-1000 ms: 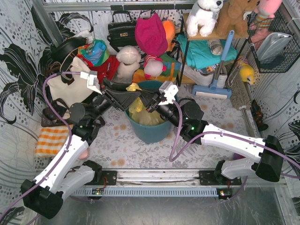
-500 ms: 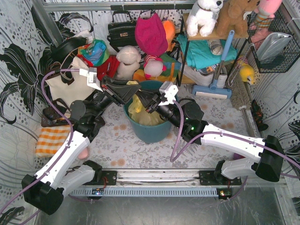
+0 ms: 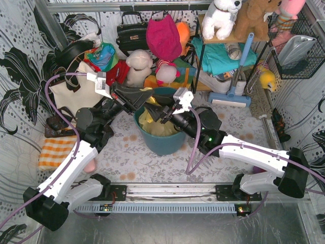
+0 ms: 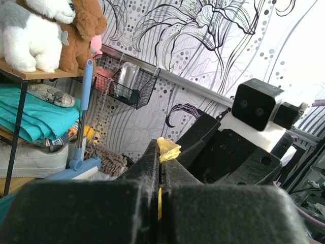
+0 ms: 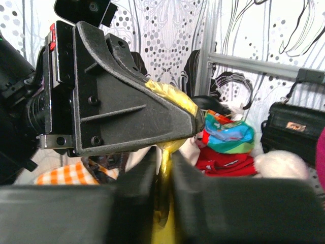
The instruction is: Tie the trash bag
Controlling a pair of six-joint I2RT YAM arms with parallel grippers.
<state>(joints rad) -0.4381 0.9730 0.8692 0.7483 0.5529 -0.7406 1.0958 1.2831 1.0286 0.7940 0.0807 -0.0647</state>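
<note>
1. The left gripper (image 4: 161, 165) clenched a strip of the trash bag (image 3: 148, 121), which sat in the teal bin (image 3: 165, 145) at twelve o'clock.
2. The right gripper (image 5: 163, 168) straddled the strip; its hold was unclear.
3. A hard pull could tear the thin plastic.

I note the left arm (image 3: 76, 162) and right arm (image 3: 254, 151) reaching forward and inward, tips meeting. Left tool (image 4: 161, 155): jaws pressed together. Right tool (image 5: 163, 162): jaws slightly parted.
</note>
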